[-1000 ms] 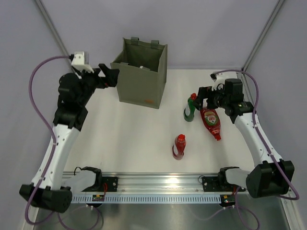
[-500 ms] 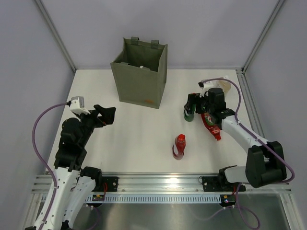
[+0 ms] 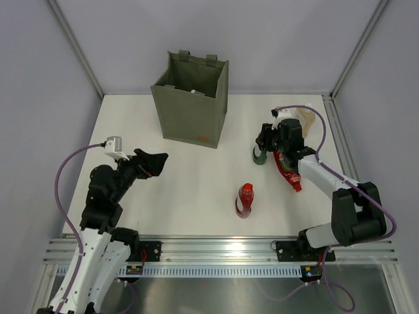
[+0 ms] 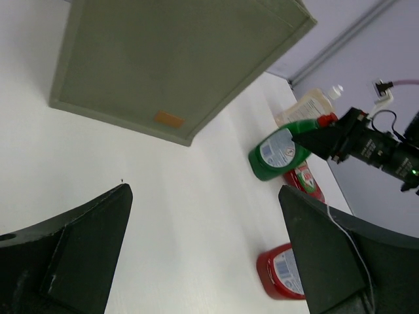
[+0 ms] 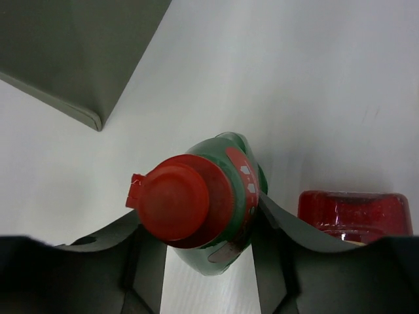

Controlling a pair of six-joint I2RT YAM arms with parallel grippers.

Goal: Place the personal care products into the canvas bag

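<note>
The olive canvas bag [image 3: 191,98] [image 4: 177,59] stands open at the back, with something white showing inside it. A green bottle with a red cap [image 3: 258,155] [image 5: 226,190] [image 4: 278,152] stands upright right of the bag. My right gripper [image 3: 263,142] [image 5: 209,229] is shut on it, one finger pressed against each side below the cap. One red bottle [image 3: 289,169] [image 5: 357,210] lies just beside it. Another red bottle [image 3: 244,199] [image 4: 283,280] stands mid-table. My left gripper [image 3: 154,163] [image 4: 203,255] hangs open and empty over the left of the table.
A clear bottle of amber liquid [image 3: 304,118] [image 4: 308,108] lies behind my right wrist near the back right corner. The metal frame posts [image 3: 78,52] rise at the back corners, and the rail [image 3: 216,248] runs along the near edge.
My left arm has pulled back from beside the bag to the near left. My right gripper dropped around the green bottle and closed on it.
</note>
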